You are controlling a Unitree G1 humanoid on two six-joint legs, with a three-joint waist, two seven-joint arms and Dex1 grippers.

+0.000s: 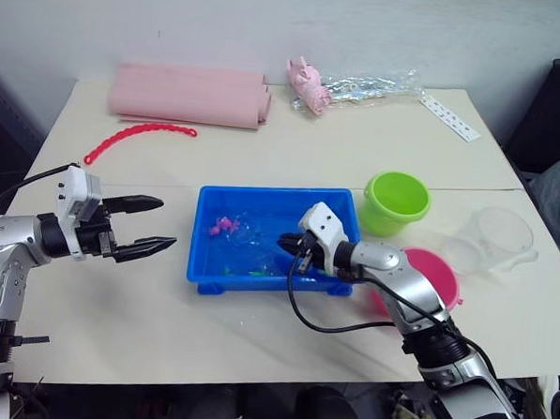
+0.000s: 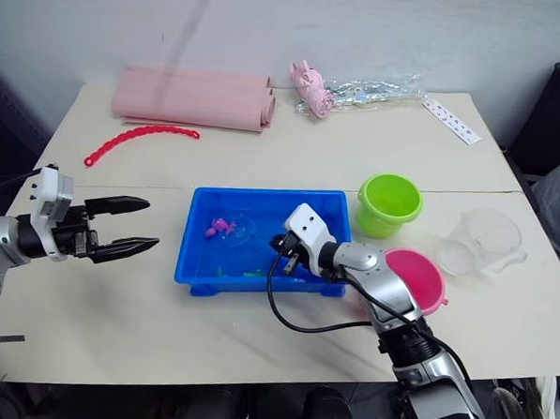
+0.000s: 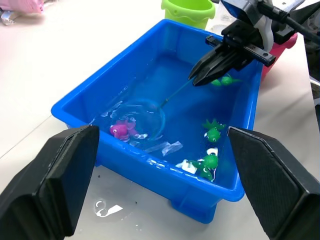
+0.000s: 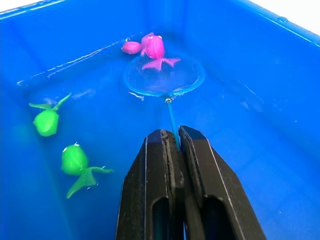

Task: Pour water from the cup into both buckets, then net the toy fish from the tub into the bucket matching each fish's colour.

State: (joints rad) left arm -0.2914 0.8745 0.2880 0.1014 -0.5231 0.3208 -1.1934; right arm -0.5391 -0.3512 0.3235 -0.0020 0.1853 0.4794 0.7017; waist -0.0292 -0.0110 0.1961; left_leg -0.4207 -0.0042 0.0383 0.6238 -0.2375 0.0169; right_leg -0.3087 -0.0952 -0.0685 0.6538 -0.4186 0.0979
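The net (image 4: 163,77) is held by its thin stick in the right gripper (image 4: 175,145), whose fingers are pinched tight on it inside the blue tub (image 1: 205,267). In the right wrist view, a pink fish (image 4: 152,48) is seen at the hoop's far edge, with two green fish (image 4: 75,160) off to one side. The left gripper (image 1: 148,226) is held wide open, just beside the tub. From the head views, the green bucket (image 1: 395,202), pink bucket (image 1: 436,274) and cup (image 1: 495,238) are seen standing to the tub's right.
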